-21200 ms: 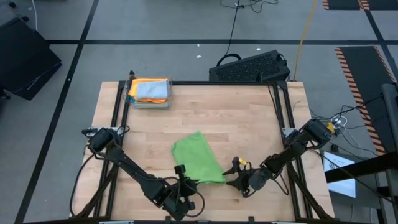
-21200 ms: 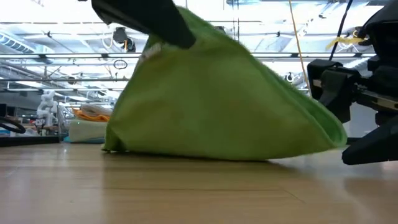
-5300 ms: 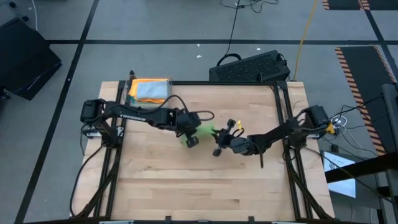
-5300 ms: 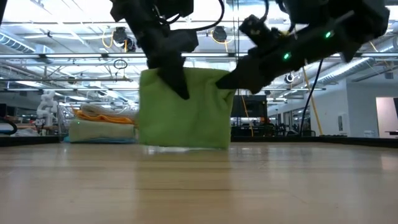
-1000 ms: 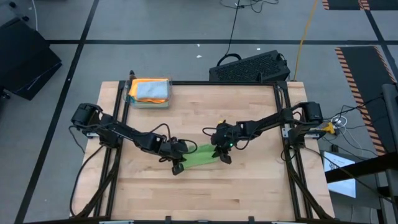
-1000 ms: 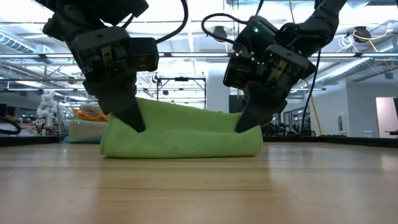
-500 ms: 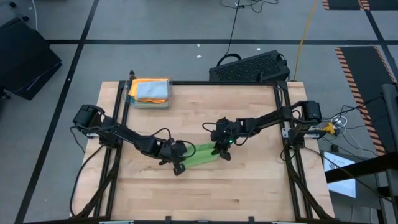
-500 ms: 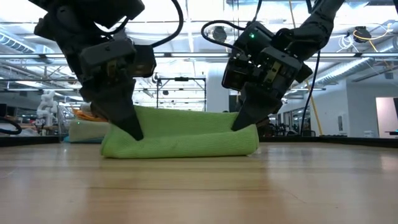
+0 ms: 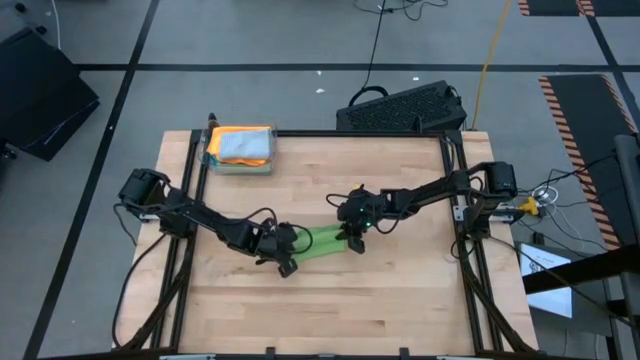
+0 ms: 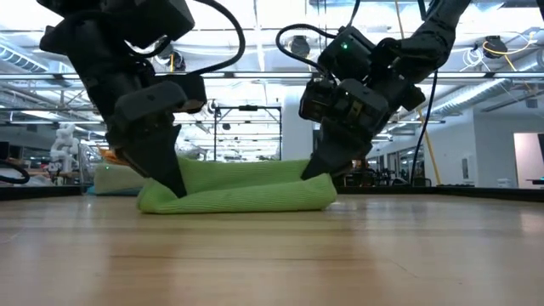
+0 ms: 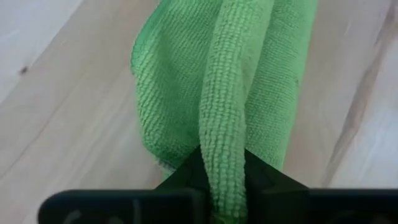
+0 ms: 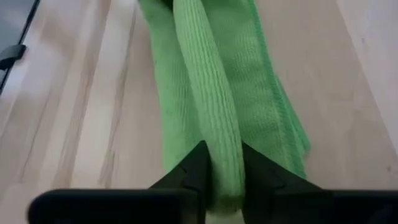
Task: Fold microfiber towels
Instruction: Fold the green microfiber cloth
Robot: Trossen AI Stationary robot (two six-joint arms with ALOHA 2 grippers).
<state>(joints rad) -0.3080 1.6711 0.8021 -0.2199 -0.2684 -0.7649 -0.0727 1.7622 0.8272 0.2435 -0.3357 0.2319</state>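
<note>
A bright green microfiber towel (image 9: 322,241), folded into a narrow strip, lies on the wooden table a little near of its middle. In the low view the bright green towel (image 10: 238,191) rests on its underside, with a raised fold along the top. My left gripper (image 9: 285,261) is shut on its left end and my right gripper (image 9: 352,238) on its right end. More folded towels, orange with a pale one on top (image 9: 240,145), are stacked at the far left corner. My left gripper pinches the raised fold at the towel's left end (image 11: 219,140) between its two fingers. The fingers (image 10: 167,178) slant down from the table's left and point along the strip. The towel lies on the table, slack. My right gripper pinches the same raised fold at the towel's right end (image 12: 217,134) between its two fingers. The fingers (image 10: 319,168) slant down from the table's right and point along the strip. The towel's lower layers rest on the table.
The stacked towels sit in a clear tray (image 9: 238,166) at the far left corner. A black case (image 9: 402,108) lies beyond the far edge. Black rails (image 9: 190,190) run along the left and right sides. Bare wood (image 9: 330,310) lies near of the towel.
The towel has sunk flatter onto the table, its raised fold now lower. My right gripper has shifted a little toward the table's left, drawing the right end in so that the strip is shorter. My left gripper has tipped over the left end.
</note>
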